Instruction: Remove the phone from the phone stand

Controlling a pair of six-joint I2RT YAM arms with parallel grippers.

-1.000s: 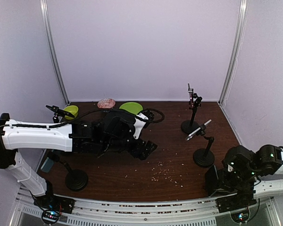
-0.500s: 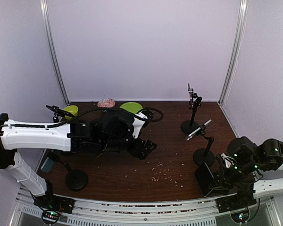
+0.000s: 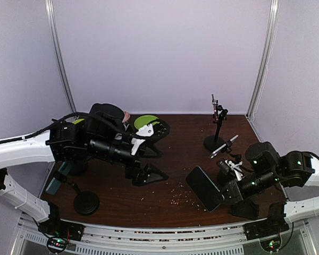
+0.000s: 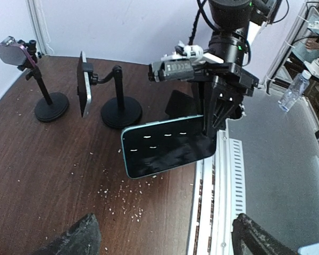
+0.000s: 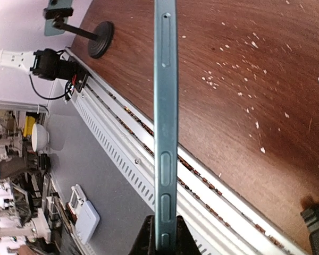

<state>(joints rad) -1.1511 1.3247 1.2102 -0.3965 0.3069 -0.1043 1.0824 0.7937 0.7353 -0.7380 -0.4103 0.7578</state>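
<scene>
Okay, big change in the last second. The right gripper (image 3: 224, 193) has carried the teal-framed phone (image 3: 203, 187), glossy black glass screen, away from the near right corner and out over the middle of the dark brown wood-grain table (image 3: 175, 156). It is clamped on the phone's right end. The phone is airborne, tilted, screen facing up and toward the left arm, touching no stand.

The left arm has lifted its elbow and pulled back. The left gripper (image 3: 147, 173) hangs high over the table, fingers spread wide, nothing between them, facing the phone from well apart.

Judgement: the phone is free of any holder, so the removal itself looks done. What's left is probably a set-down or a handover; can't tell which.

Materials:
- The screen is mirror-smooth and picks up small light reflections.
- The frame is thin with a satin finish. Its raised side buttons and a pinhole show edge-on in the right wrist view.
- The grip is on a narrow slick edge, so slipping is a risk if the arm swings fast.
- Pale crumbs (image 3: 183, 195) are scattered over the wood.
- A black round-based stand (image 4: 120, 103) with a thin post and clamp holds a slim silver phone (image 4: 84, 84) upright, away from the held phone.
- A second black stand (image 4: 49, 106) farther back carries a pinkish phone (image 4: 7, 49).
</scene>
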